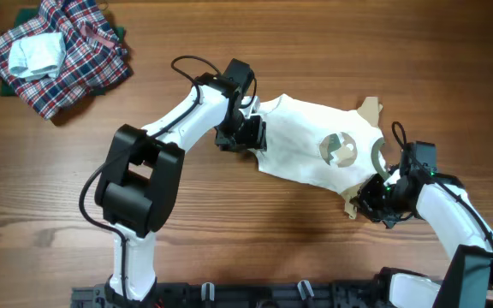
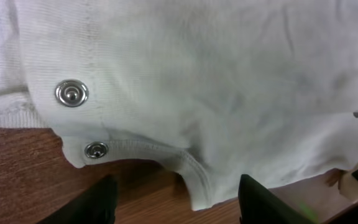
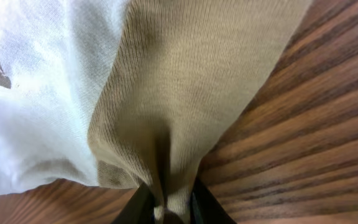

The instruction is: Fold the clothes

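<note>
The clothes [image 1: 315,141] are a small white garment with tan sleeves and a round green-tan print, lying flat right of the table's middle. My left gripper [image 1: 245,133] sits at its left end. In the left wrist view the left gripper [image 2: 179,205] is open, its dark fingers [image 2: 101,202] wide apart on either side of a hanging corner of the white hem [image 2: 197,193], not pinching it. Two metal snaps [image 2: 71,93] show above. My right gripper [image 1: 375,198] is at the lower right corner. In the right wrist view the right gripper [image 3: 165,208] is part open around the bunched tan sleeve [image 3: 185,93].
A red-blue-white plaid cloth heap [image 1: 58,51] with a pale folded piece [image 1: 37,53] on it lies at the far left corner. Bare wooden table [image 1: 229,222] runs along the front, between the two arms.
</note>
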`<move>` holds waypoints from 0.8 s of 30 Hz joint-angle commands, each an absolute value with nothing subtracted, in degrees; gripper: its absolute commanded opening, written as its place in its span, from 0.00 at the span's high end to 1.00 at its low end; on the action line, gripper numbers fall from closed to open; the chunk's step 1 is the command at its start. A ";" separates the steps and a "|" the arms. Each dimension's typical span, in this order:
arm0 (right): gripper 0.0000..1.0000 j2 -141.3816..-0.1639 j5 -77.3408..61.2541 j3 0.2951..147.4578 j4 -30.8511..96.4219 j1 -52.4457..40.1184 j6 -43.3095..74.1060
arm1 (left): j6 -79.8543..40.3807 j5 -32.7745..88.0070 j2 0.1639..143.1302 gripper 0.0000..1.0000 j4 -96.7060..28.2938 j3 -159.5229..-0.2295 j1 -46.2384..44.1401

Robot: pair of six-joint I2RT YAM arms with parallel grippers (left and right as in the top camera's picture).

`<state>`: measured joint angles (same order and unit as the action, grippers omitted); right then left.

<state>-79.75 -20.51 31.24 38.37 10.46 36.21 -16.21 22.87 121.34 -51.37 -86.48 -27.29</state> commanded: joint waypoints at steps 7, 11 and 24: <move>0.81 -80.77 -19.40 29.63 37.95 10.48 36.12 | -21.63 27.31 123.59 0.36 -51.22 -87.22 -27.55; 0.81 -80.77 -19.59 29.63 38.04 10.48 35.99 | -23.44 28.12 125.45 0.36 -51.31 -87.22 -27.70; 0.81 -80.77 -19.62 29.61 38.20 10.48 35.99 | -24.93 28.25 126.17 0.64 -48.62 -87.22 -28.56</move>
